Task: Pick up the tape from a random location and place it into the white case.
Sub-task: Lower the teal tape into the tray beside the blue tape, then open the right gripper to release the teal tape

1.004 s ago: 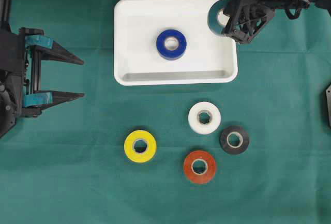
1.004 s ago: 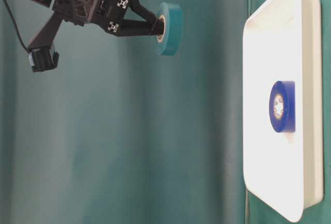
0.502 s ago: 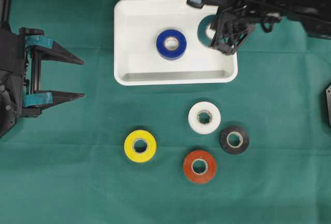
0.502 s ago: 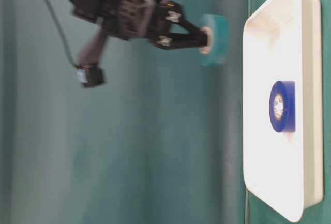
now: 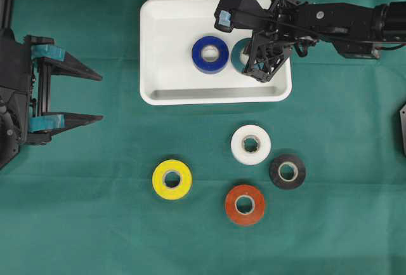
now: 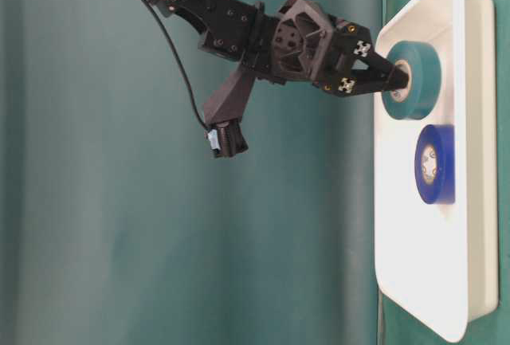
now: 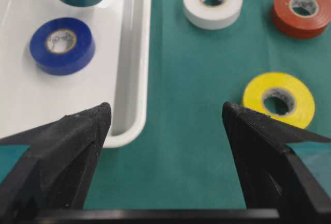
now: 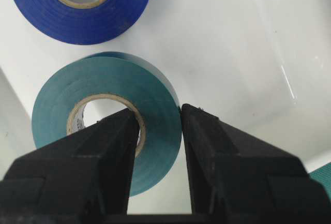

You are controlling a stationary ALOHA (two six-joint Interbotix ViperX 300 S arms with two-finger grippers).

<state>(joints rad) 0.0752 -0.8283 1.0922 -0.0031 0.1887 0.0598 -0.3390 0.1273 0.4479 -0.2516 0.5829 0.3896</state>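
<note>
While the right fingers (image 8: 155,131) pinch the teal tape's (image 8: 155,94) wall low inside the white case (image 5: 165,33) beside the blue tape (image 5: 210,54), release remains. The left fingers (image 5: 85,95) hang spread, empty; four rolls wait on the surface (image 5: 95,224).

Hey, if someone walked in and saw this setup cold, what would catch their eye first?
Probably the right gripper, shut on a teal tape over the white case, beside a blue tape lying in it. Next, the bright tapes on the green cloth below the case: yellow, white, black and red.
</note>
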